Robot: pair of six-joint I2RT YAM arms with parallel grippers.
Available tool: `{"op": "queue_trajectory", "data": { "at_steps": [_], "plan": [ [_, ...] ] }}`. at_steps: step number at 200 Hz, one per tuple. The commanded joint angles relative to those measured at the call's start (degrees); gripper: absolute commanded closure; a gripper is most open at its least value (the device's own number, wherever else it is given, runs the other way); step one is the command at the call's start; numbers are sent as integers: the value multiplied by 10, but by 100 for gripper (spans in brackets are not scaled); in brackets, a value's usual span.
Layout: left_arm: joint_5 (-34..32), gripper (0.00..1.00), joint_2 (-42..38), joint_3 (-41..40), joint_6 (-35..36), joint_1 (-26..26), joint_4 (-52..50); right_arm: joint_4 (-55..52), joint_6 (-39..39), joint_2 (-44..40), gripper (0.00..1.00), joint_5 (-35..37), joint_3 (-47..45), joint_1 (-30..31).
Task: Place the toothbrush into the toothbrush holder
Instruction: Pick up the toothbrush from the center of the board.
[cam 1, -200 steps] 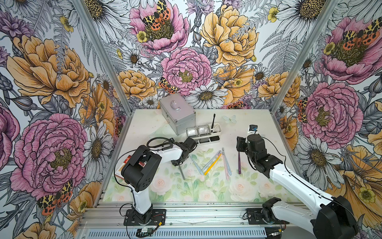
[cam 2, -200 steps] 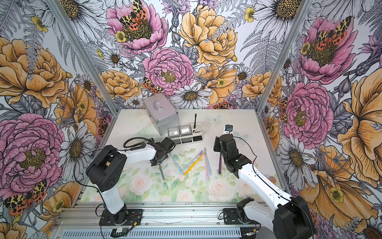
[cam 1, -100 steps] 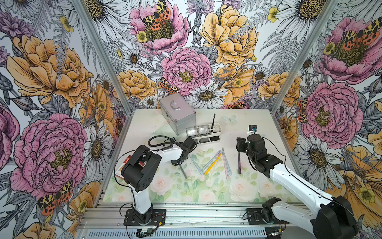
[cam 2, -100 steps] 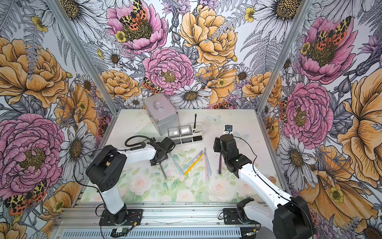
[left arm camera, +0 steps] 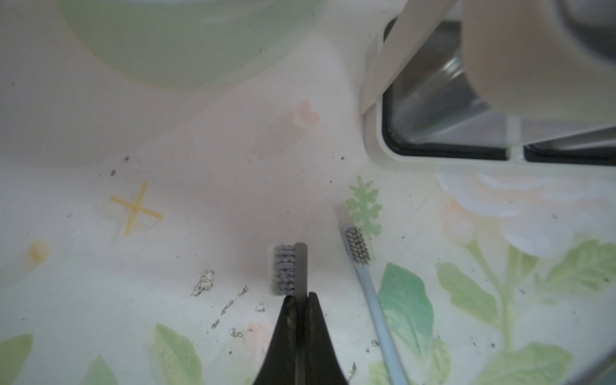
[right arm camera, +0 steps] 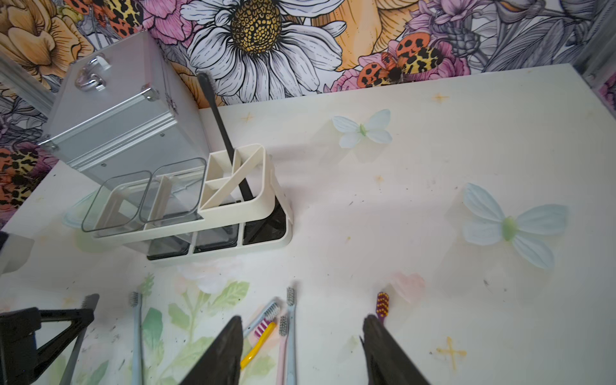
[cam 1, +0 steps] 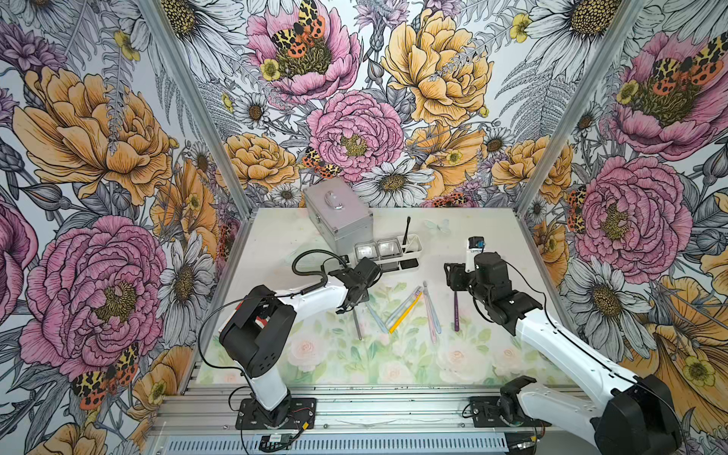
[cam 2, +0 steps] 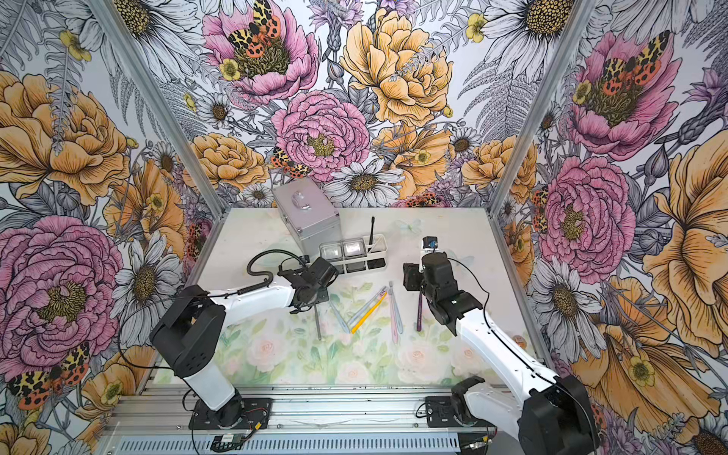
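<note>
My left gripper (left arm camera: 300,297) is shut on the neck of a grey toothbrush (left arm camera: 289,266), just behind its bristles. In both top views the left gripper (cam 1: 351,304) is low over the mat. The toothbrush handle (cam 1: 357,325) trails toward the front edge. The white toothbrush holder (cam 1: 413,241) stands just behind, beside my left wrist, with a black toothbrush (right arm camera: 220,126) upright in its end compartment. My right gripper (right arm camera: 301,321) is open with nothing between its fingers. It hovers beside a purple toothbrush (right arm camera: 382,301) lying on the mat.
A silver metal case (cam 1: 338,212) stands behind the holder (right arm camera: 240,208) near the back wall. Several loose toothbrushes lie mid-mat: a light blue one (left arm camera: 366,276), a yellow one (cam 1: 403,314), and a pink and blue pair (cam 1: 431,313).
The left jaws have closed the last bit onto the grey toothbrush. My left gripper has lifted and shifted a little; my right arm stays about where it was.
</note>
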Motion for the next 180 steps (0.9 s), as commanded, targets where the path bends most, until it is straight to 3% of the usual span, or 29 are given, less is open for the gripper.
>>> {"op": "queue_trajectory", "data": {
  "at_steps": [1,40,78,110,147,180],
  "plan": [
    [3,100,-22,23,32,7,11,-3,-19,22,41,-94,24,-3],
    [0,100,-22,55,61,12,10,30,-36,64,45,-203,29,10],
    [24,100,-39,84,91,11,14,92,-35,89,41,-329,40,29],
    [71,100,-78,96,137,4,26,126,-1,110,37,-352,55,17],
    [89,100,-128,108,166,1,29,177,29,150,37,-431,66,19],
    [99,100,-152,127,190,-2,30,215,40,165,37,-454,65,32]
  ]
}}
